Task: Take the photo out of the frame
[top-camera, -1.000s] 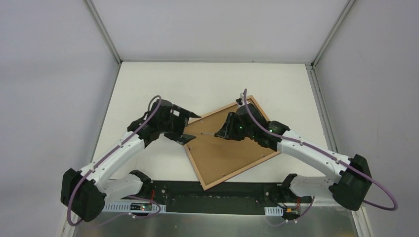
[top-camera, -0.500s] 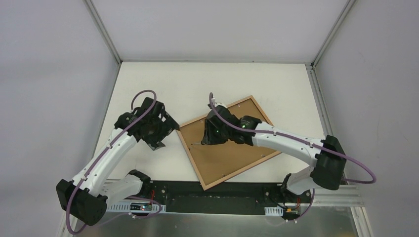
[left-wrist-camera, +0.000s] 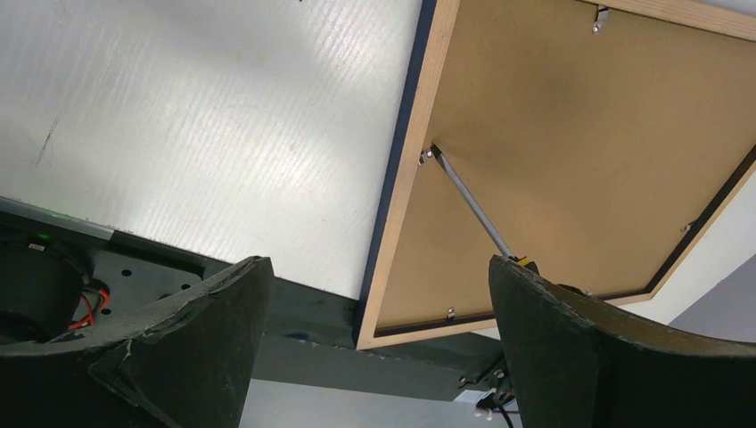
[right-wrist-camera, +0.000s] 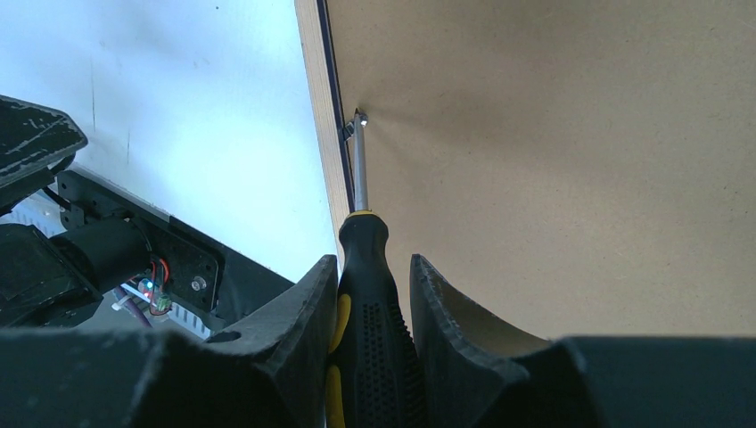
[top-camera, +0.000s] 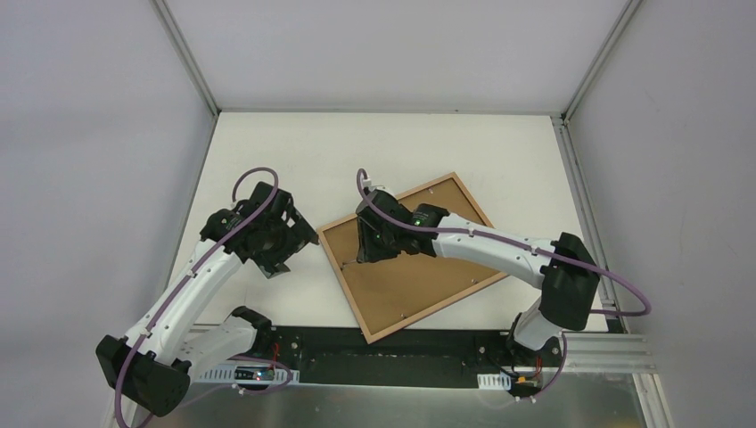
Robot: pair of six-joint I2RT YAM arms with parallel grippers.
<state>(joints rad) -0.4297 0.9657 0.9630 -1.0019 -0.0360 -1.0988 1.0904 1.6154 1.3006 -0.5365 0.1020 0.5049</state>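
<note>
Matt brown fibreboard frame [top-camera: 419, 283] back, pale wood rim; shiny metal screwdriver [right-wrist-camera: 361, 260] shaft, perhaps rubber handle.

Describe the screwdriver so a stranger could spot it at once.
On the white table lies a frame, brown back up. Over its left edge the right pincer grips the screwdriver, tip at a metal clip. Nothing else has its black-and-yellow handle.

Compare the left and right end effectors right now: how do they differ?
Grip: the right end effector is shut on a screwdriver; the left end effector is open and holds nothing.
Place: the right one is above the brown back of the frame, with the screwdriver tip at a metal clip on its rim; the left one hangs beside the frame, over the table.
Shared: both are black, two-fingered, and pointing down.
</note>
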